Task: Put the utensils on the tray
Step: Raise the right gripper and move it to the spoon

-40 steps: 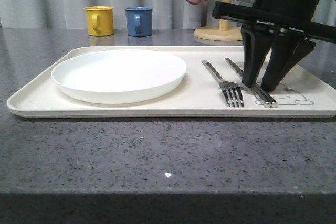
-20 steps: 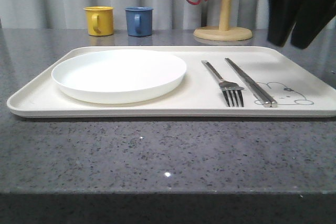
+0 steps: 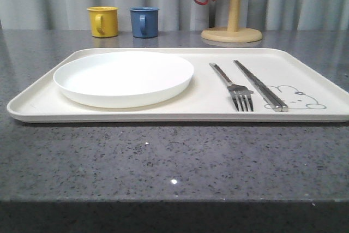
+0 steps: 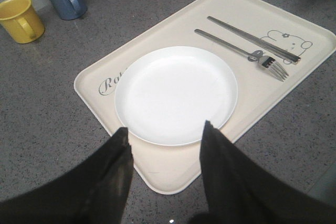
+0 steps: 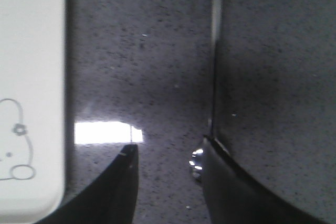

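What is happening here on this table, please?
A two-armed robot is setting utensils on the cream tray. The white plate, the fork and the chopsticks already lie on it. The spoon lies on the countertop beside the tray, and the open right gripper hangs over it. The left gripper is open and empty.

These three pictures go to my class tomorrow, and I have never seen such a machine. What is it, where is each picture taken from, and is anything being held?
It is a robot with two arms, each ending in a two-fingered gripper. One camera looks forward over the table; the others sit on the wrists.

On the tray lie a plate, a fork and chopsticks. Three mugs stand behind.

The left gripper hangs open over the plate, empty. The right gripper is open over bare table beside the tray, by a spoon. Nothing is held.
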